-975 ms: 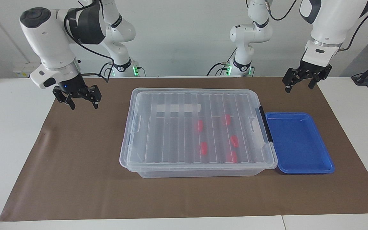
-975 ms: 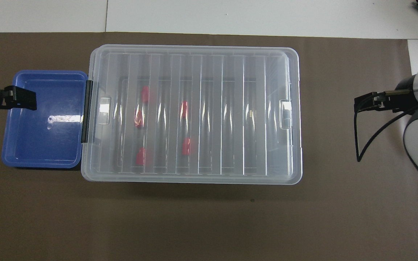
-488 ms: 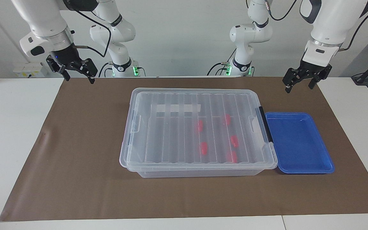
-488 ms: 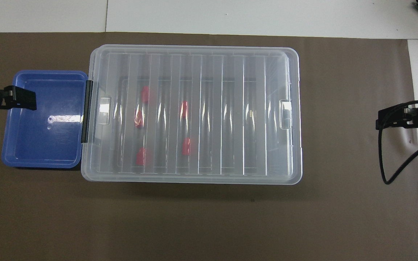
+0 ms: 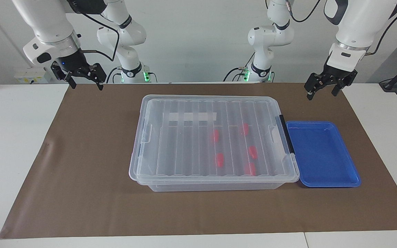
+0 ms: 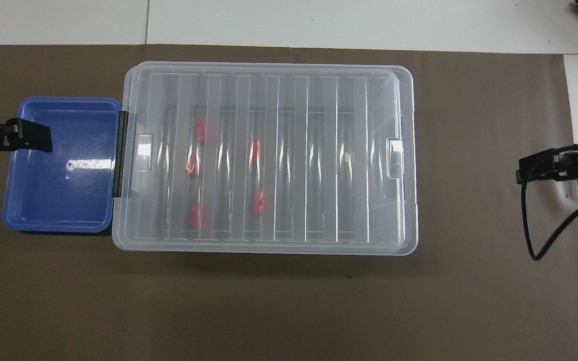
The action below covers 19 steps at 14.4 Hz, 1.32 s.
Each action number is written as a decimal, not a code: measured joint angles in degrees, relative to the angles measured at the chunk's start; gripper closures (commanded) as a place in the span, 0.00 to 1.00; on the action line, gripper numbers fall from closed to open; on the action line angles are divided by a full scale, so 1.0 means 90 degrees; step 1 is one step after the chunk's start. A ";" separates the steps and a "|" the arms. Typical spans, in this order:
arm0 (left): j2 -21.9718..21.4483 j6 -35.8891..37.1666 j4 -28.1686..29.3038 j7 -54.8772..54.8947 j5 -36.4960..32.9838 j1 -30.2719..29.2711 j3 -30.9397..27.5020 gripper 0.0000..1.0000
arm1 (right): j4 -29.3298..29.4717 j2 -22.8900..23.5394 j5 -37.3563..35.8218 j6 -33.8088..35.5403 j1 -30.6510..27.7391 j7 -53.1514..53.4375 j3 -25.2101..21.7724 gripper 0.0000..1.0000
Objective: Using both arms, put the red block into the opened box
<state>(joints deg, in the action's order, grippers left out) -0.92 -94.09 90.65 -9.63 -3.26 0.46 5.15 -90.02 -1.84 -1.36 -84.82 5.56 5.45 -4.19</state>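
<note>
Hanging open and empty above the mat, the left gripper (image 5: 320, 90) and right gripper (image 5: 83, 78) look finished. Five red blocks (image 5: 220, 159) lie inside the box (image 5: 143, 162), lid (image 5: 184, 137) on, so nothing seems left to move.

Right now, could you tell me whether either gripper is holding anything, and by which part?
Nothing is held: the left gripper and right gripper both hang open and empty.
</note>
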 measured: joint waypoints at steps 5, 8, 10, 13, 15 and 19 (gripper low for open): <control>-0.0002 0.0000 -0.0001 0.0000 0.0002 0.0002 -0.0032 0.00 | -0.0053 -0.0001 0.0000 0.0003 -0.0138 -0.0257 -0.0009 0.00; -0.0002 0.0000 -0.0001 0.0000 0.0007 0.0010 -0.0055 0.00 | -0.0054 -0.0004 0.0007 0.0003 -0.0146 -0.0257 -0.0007 0.00; -0.0002 0.0000 -0.0001 0.0000 0.0007 0.0065 -0.0119 0.00 | -0.0054 -0.0005 0.0008 0.0003 -0.0146 -0.0257 -0.0005 0.00; -0.0004 0.0000 -0.0003 0.0000 0.0008 0.0180 -0.0297 0.00 | -0.0054 -0.0005 0.0008 0.0003 -0.0146 -0.0257 -0.0003 0.00; -0.0007 -0.0001 -0.0006 0.0001 0.0009 0.0187 -0.0329 0.00 | -0.0054 -0.0005 0.0008 0.0003 -0.0146 -0.0257 -0.0002 0.00; -0.0008 -0.0003 -0.0006 0.0001 0.0010 0.0243 -0.0356 0.00 | -0.0054 -0.0006 0.0008 0.0003 -0.0146 -0.0257 -0.0001 0.00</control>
<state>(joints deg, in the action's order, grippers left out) -0.99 -94.11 90.60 -9.62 -3.17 2.64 1.95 -90.50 -1.90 -1.28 -84.79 4.25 3.14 -4.20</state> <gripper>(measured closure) 0.000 0.000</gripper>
